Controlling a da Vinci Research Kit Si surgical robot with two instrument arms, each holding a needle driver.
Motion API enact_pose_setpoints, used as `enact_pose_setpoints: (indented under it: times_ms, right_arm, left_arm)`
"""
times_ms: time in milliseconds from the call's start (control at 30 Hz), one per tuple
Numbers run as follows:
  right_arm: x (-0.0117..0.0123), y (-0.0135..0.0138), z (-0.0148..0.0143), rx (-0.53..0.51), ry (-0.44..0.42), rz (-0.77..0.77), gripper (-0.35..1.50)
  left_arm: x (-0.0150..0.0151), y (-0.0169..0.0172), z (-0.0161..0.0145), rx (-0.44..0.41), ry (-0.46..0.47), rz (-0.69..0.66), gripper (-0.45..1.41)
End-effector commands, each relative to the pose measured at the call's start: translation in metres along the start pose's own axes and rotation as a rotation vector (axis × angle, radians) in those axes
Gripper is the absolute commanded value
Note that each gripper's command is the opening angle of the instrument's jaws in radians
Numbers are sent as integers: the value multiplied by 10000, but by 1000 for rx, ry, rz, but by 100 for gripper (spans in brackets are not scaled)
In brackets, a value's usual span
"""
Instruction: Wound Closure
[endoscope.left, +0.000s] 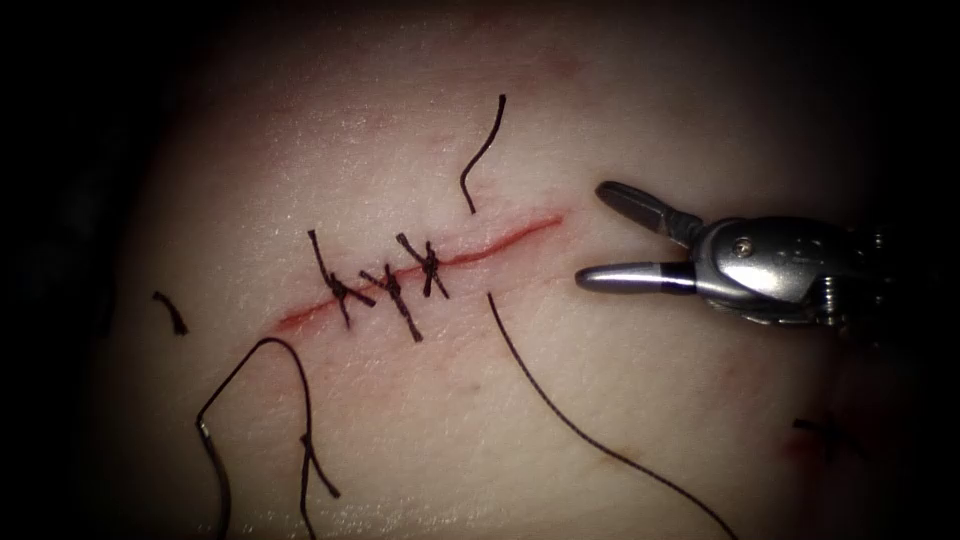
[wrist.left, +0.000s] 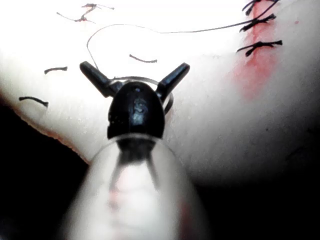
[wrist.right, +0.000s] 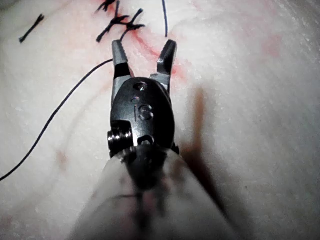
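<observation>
The cut runs slanting across the tissue, and three knotted stitches close its left half. Right of the cut's open end hovers my right tool, jaws open and holding nothing; it is also in the right wrist view. Thread crosses under the cut beside the last stitch, with a short tail on the far side. My left tool has its jaws spread wide and empty. Just beyond them the curved needle lies on the tissue, not in it.
A loop of thread lies at the lower left, ending by a thicker dark curve that looks like the needle. Cut ends of thread lie left of the cut. A red fluid spot marks the right.
</observation>
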Motion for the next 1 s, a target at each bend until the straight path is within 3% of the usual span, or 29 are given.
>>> enact_pose_setpoints:
  times_ms: [33,233,267,300,433,567,667,767,867,1000]
  right_arm:
    - [-5,-4,4,3,-1,4,104]
    - [-4,-7,0,9,0,3,103]
    - [-4,-7,-3,11,0,2,99]
    - [-4,-7,-3,11,0,2,99]
    - [-4,-8,-9,17,1,1,89]
    - [-5,-8,-12,21,1,0,81]
    - [-5,-9,-12,23,-2,0,81]
    - [-5,-9,-13,23,-2,0,81]
    - [-5,-9,-14,23,1,0,81]
    - [-5,-9,-17,25,4,0,81]
  left_arm:
    - [-1,11,18,3,4,25,124]
    - [14,51,96,-26,28,154,121]
    - [17,63,127,-22,17,180,119]
    - [17,63,127,-22,17,180,119]
    - [19,83,176,-32,20,191,114]
    - [13,103,229,-40,-13,150,111]
    - [8,110,245,-37,-17,149,108]
    - [-11,115,284,-51,-53,198,106]
    - [-27,117,306,-57,-77,162,102]
    - [-53,123,338,-86,-93,-30,101]
